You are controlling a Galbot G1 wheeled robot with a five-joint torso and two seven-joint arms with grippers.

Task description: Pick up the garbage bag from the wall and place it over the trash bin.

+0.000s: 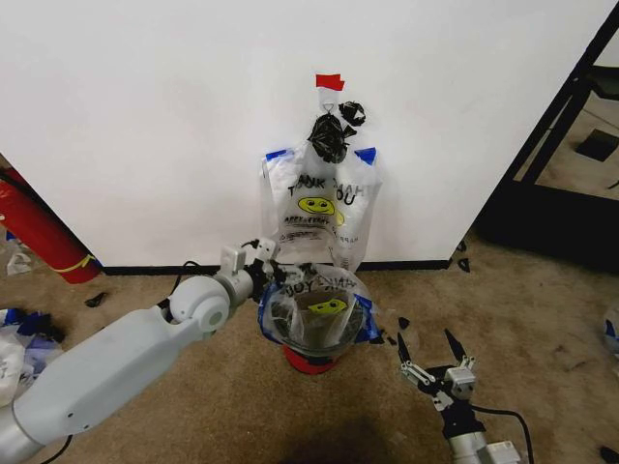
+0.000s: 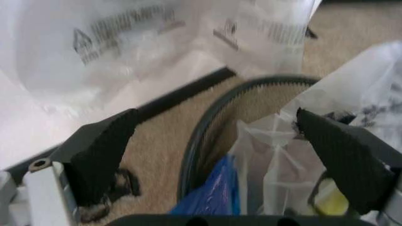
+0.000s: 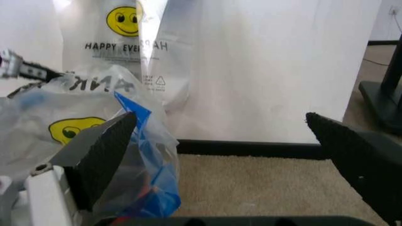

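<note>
A see-through garbage bag (image 1: 324, 205) with a yellow smiley face hangs on the white wall (image 1: 145, 116) from a hook, below a black knotted bundle (image 1: 332, 135). A second smiley bag (image 1: 319, 307) is draped in and over the black mesh trash bin (image 1: 311, 360) with its red base. My left gripper (image 1: 261, 261) is open at the bin's left rim (image 2: 201, 127), its fingers (image 2: 103, 150) straddling the rim and the bag edge (image 2: 276, 155). My right gripper (image 1: 430, 356) is open low to the bin's right, facing the binned bag (image 3: 82, 122) and the hanging bag (image 3: 132, 37).
A long red cylinder (image 1: 34, 227) with a yellow band leans at the left wall. Clear plastic with blue scraps (image 1: 19, 338) lies on the carpet at far left. A black frame (image 1: 566, 126) stands to the right. The black baseboard (image 3: 251, 148) runs behind the bin.
</note>
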